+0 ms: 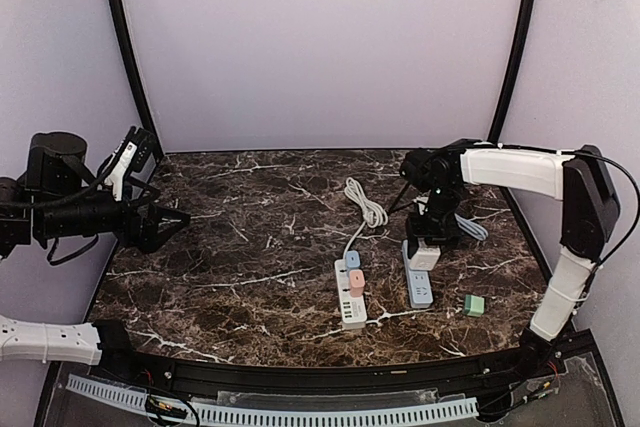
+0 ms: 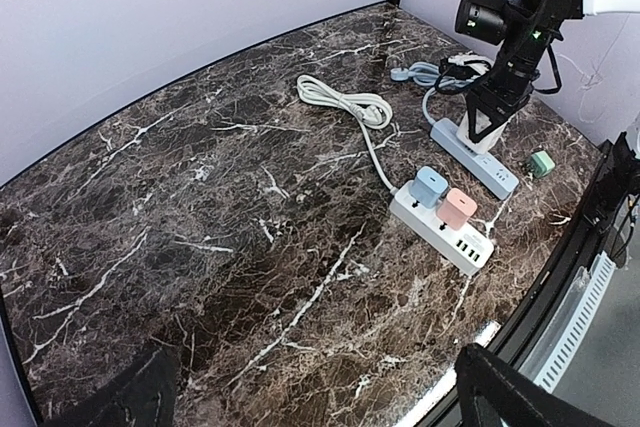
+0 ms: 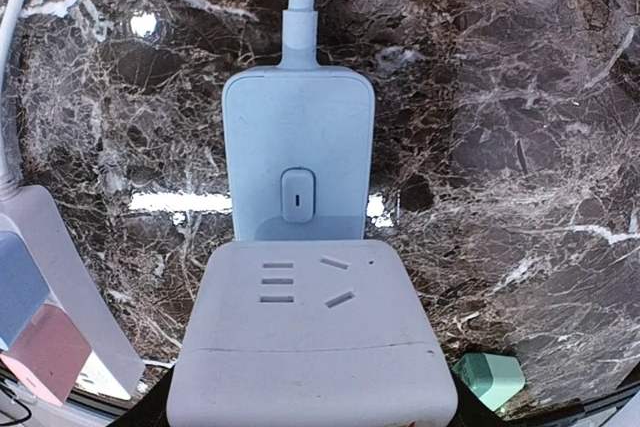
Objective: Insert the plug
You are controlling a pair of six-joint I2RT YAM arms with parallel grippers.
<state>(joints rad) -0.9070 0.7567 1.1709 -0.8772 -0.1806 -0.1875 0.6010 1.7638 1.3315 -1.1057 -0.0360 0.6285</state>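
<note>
My right gripper (image 1: 430, 235) is shut on a white cube plug (image 1: 424, 254) and holds it on the light blue power strip (image 1: 418, 287), just in front of its switch. In the right wrist view the cube (image 3: 310, 347) fills the bottom, its socket face up, with the blue strip (image 3: 298, 157) and its switch beyond. I cannot tell if it is fully seated. The left wrist view shows the cube (image 2: 477, 135) upright on the strip (image 2: 485, 162). My left gripper (image 1: 165, 222) is open and empty at the table's left edge, far from the strips.
A white power strip (image 1: 350, 292) with a blue plug (image 2: 430, 185) and a pink plug (image 2: 459, 207) lies left of the blue strip, its coiled cord (image 1: 365, 205) behind. A green plug (image 1: 474, 304) lies loose to the right, seen also in the right wrist view (image 3: 492, 379).
</note>
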